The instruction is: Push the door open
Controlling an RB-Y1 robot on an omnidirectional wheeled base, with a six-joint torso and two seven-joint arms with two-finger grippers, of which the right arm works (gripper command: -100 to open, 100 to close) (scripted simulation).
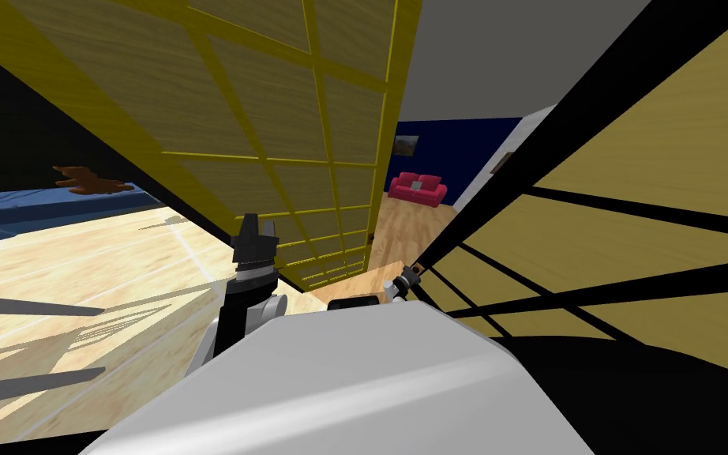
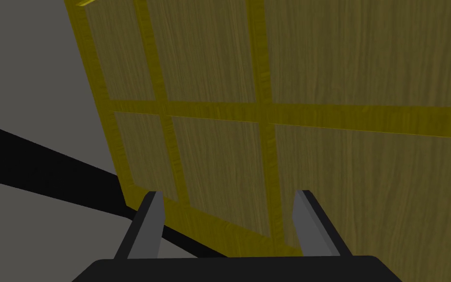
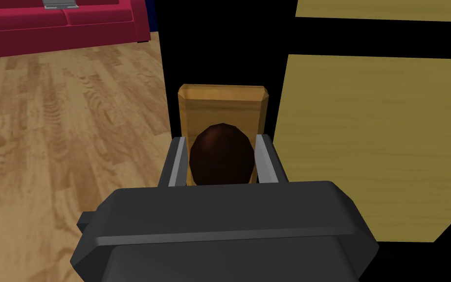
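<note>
Wood-plank floor (image 3: pixel 48 147) ran through a gap toward a red sofa (image 1: pixel 417 188) set against a dark blue wall. The door (image 1: pixel 654 261) (tan panels crossed by black bars) stood on the robot's right, beside that gap. On its black edge sat a tan backplate (image 3: pixel 222 105) bearing a dark brown knob (image 3: pixel 222 156). The right gripper (image 3: pixel 222 138) reached low and forward, its two fingers pressed against the knob's sides. The left gripper (image 2: pixel 228 193), raised on an upright forearm, faced a yellow-barred lattice panel (image 2: pixel 317 73) close ahead, fingers spread wide and holding nothing.
</note>
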